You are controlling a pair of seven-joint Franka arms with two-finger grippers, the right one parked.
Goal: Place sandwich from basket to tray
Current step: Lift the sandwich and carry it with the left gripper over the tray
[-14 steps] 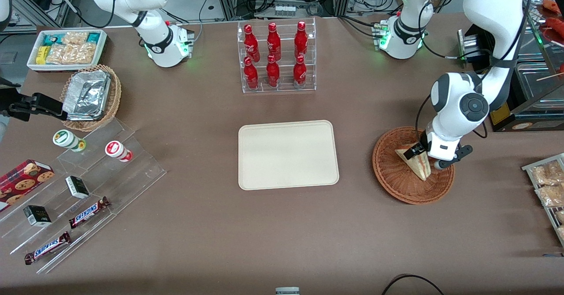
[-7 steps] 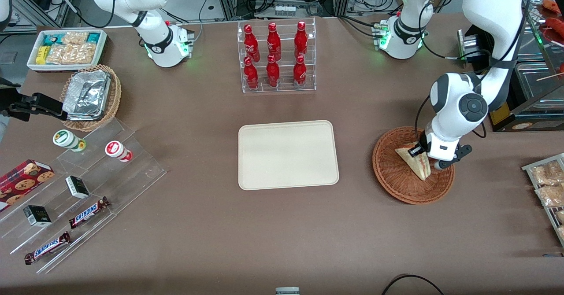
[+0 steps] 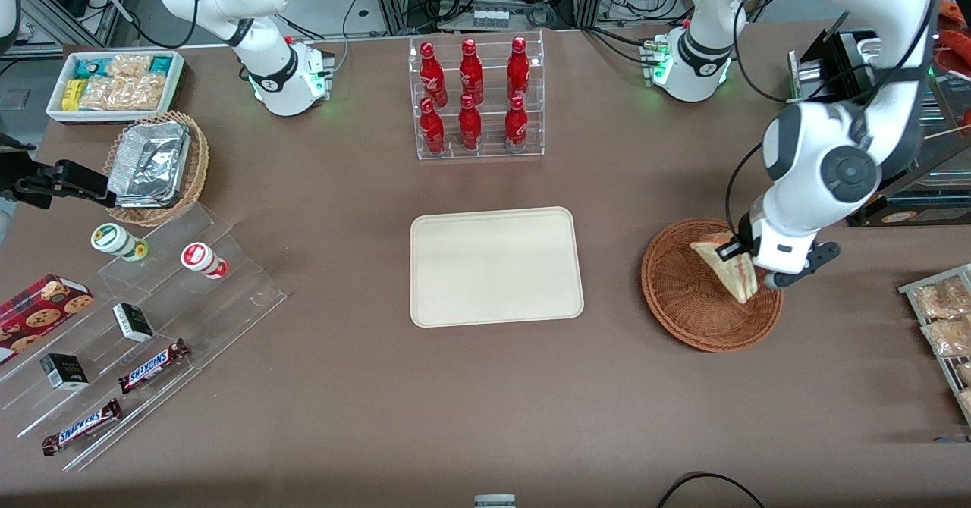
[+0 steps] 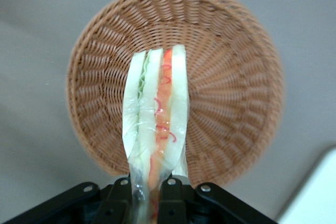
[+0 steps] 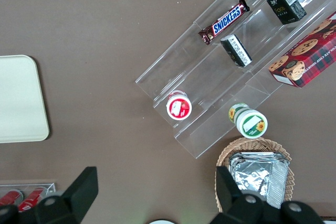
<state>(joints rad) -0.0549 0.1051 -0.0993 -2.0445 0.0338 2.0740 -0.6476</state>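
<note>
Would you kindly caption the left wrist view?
Gripper fingers clamp wrapped triangular sandwich above round reddish-brown wicker basket.

Centre of front view: tray (image 3: 497,267). Bottle rack (image 3: 476,96) in upper centre, farther from the camera than the tray. Basket (image 3: 686,296) at centre right, toward working arm's end. Gripper (image 3: 742,256) above basket, clamping sandwich (image 3: 730,269), which hangs clear over the basket.

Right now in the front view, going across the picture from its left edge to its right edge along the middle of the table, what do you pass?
Tan basket of foil containers → tray → basket → sandwich, gripped above the basket → gripper, shut on the sandwich.
</note>
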